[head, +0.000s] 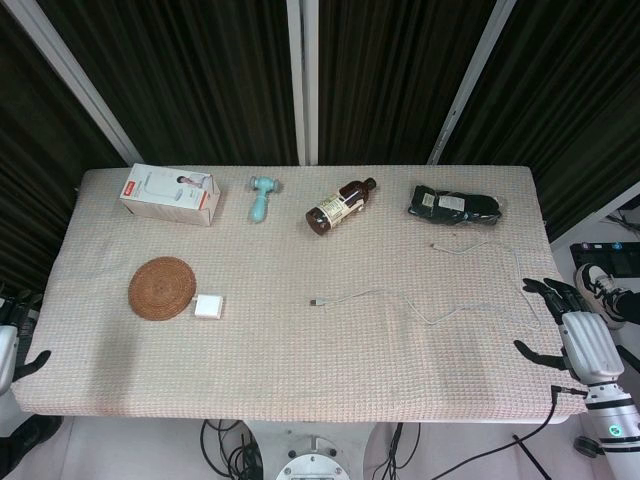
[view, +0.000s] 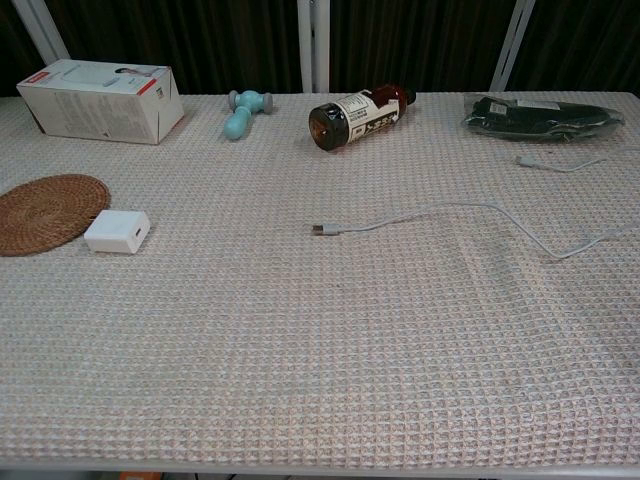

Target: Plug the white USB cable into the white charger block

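The white charger block (head: pixel 208 307) (view: pixel 117 231) lies on the cloth, touching the right edge of a round woven coaster (head: pixel 161 287) (view: pixel 48 211). The white USB cable (head: pixel 400 298) (view: pixel 470 212) snakes across the right half of the table, its plug end (head: pixel 316 301) (view: pixel 320 230) pointing left near the middle. My right hand (head: pixel 570 325) hovers at the table's right edge, empty with fingers spread, right of the cable. My left hand (head: pixel 14 350) shows only partly at the left edge, far from the charger. Neither hand appears in the chest view.
Along the back stand a white box (head: pixel 170 194) (view: pixel 100 100), a teal handheld tool (head: pixel 262 197) (view: pixel 243 109), a brown bottle on its side (head: pixel 340 205) (view: pixel 358 115) and a black packet (head: pixel 456 206) (view: pixel 540 116). A beige waffle cloth (head: pixel 300 360) covers the table.
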`<state>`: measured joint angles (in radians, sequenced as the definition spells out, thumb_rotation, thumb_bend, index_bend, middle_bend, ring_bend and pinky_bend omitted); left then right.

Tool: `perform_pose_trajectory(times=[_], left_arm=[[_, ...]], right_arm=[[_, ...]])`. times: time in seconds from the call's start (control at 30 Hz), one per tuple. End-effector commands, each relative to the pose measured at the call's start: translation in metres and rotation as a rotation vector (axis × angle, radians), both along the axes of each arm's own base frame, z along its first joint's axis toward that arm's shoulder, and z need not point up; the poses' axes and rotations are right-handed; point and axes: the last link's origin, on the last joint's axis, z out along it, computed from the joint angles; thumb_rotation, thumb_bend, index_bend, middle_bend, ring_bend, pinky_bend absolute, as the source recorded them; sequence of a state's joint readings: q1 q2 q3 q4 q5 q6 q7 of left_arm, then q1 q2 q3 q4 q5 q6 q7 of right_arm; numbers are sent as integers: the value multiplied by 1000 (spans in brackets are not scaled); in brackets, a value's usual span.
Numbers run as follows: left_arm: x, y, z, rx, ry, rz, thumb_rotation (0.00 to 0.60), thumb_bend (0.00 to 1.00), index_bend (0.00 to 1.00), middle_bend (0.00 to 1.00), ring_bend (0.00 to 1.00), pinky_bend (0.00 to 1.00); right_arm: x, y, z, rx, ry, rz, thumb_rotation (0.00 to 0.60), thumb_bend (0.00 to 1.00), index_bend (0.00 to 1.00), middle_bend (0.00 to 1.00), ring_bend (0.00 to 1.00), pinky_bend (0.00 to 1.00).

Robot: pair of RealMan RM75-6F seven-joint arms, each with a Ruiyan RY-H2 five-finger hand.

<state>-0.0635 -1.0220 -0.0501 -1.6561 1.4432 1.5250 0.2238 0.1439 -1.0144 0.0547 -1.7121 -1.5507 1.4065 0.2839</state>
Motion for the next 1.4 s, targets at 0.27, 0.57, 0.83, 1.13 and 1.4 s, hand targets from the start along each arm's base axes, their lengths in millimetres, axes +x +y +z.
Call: perform_pose_trajectory(times=[0.27,0.57,0.83,1.13,1.4], left_arm=[[3,-2,-3,-2,-8,-2,600,121,207,158,0,0],[10,-2,-7,-1,-26,-27,600,120,207,158,0,0],[14,-3,-14,-8,-38,-47,600,121,207,158,0,0],[10,-7,-18,-12,-54,-36,600,121,207,158,0,0],[6,-10,-19,-4,-66,-29,600,121,207,158,0,0]], right_arm=[[12,-9,-5,49,14,53,600,101,143,208,85,97],[91,-64,-32,212,143,248,600,133,144,243,94,97],[167,-113,-101,346,194,312,600,234,223,310,118,103],[213,-133,-190,495,267,304,600,249,226,318,118,103],[223,-139,-232,541,272,272,600,247,225,317,118,103]])
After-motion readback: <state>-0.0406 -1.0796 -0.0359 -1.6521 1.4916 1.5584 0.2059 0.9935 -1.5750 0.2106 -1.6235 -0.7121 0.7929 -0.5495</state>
